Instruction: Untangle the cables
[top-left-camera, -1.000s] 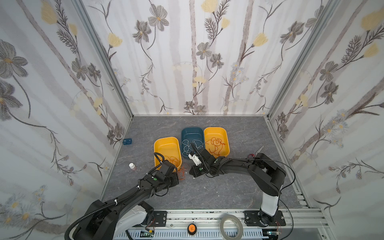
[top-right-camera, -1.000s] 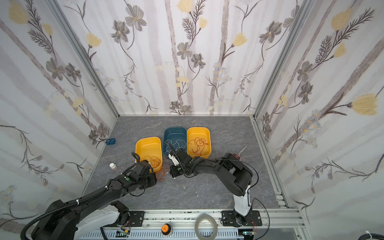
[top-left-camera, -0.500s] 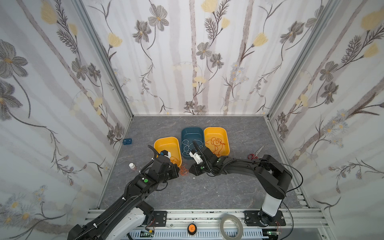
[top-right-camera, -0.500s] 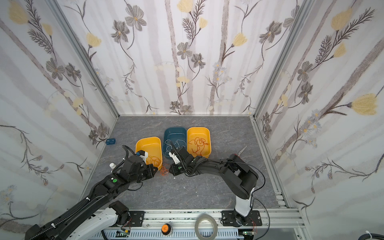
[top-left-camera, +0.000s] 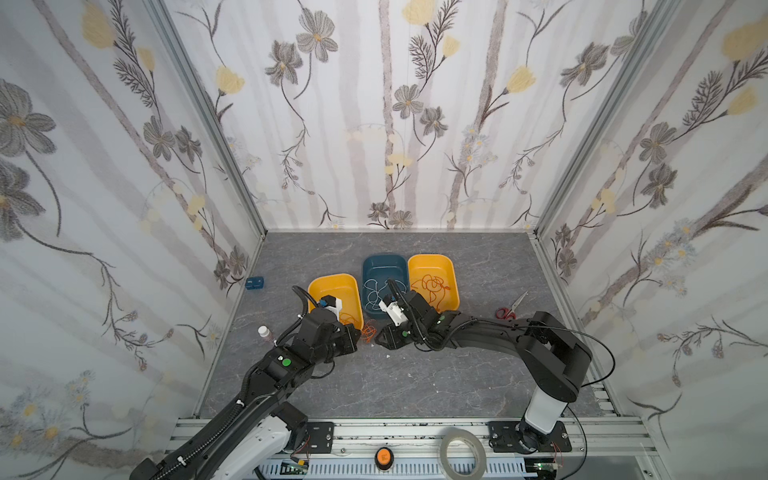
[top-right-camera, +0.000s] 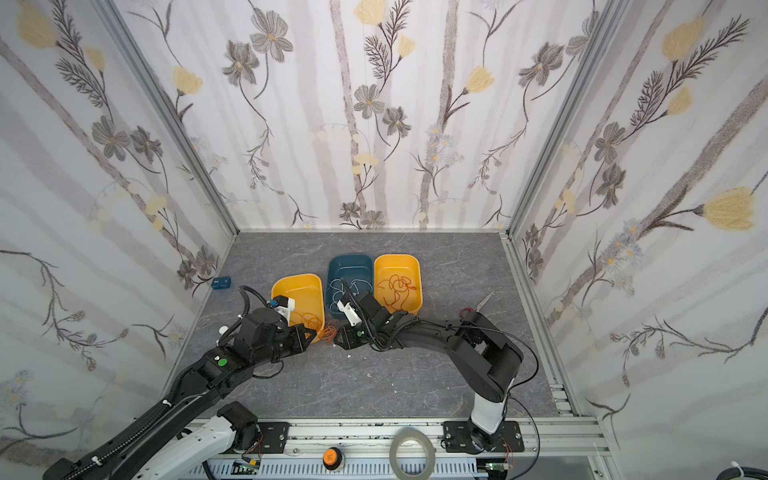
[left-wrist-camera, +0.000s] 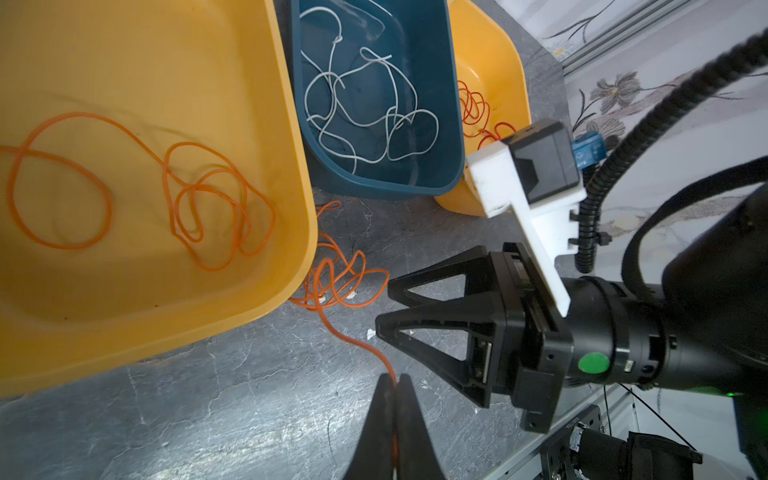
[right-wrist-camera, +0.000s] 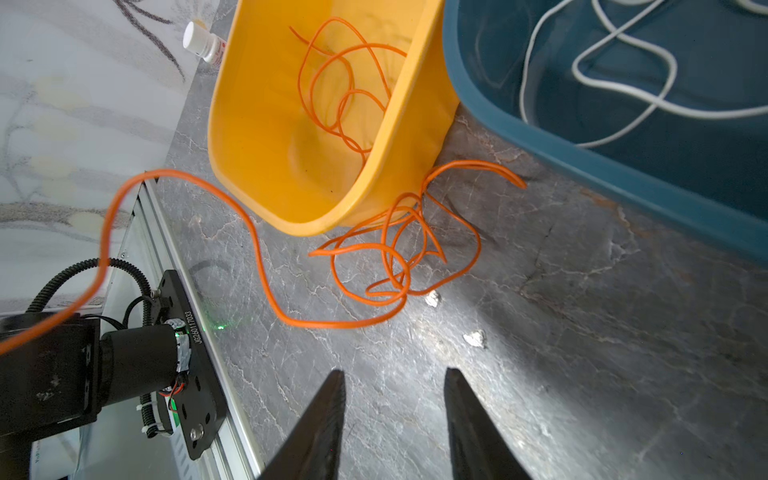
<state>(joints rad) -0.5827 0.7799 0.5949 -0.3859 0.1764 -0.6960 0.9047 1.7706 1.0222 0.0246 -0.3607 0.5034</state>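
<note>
At the centre of both top views, just off the lower right corner of the left yellow tray (top-left-camera: 332, 275), an orange clump (top-left-camera: 368, 332) of the cables is lying on the grey table (top-left-camera: 415, 382), between the two grippers. The sorting is looking well advanced: a white strand (left-wrist-camera: 365, 108) is sitting alone in the blue tray (top-left-camera: 384, 257), reddish loops (top-left-camera: 432, 289) are resting in the right yellow tray (top-left-camera: 430, 256), and another orange strand (left-wrist-camera: 187, 199) is curling inside the left yellow tray. This knotted clump outside the trays is what seems to be left. The left gripper (left-wrist-camera: 392, 380) is pinching one orange strand with its jaws pressed together. In the left wrist view that strand is running from the lower centre up and leftward into the clump (left-wrist-camera: 336, 282), so its long axis is slanting toward the tray corner. In the right wrist view the same strand is sweeping from the knot at centre (right-wrist-camera: 390, 266) down, then arching to the upper left and dropping off the left edge. A free end (right-wrist-camera: 519, 183) is pointing to the right of that frame, toward the blue tray. The right gripper (right-wrist-camera: 392, 374) is hanging partly open just short of the clump, gripping nothing.
</note>
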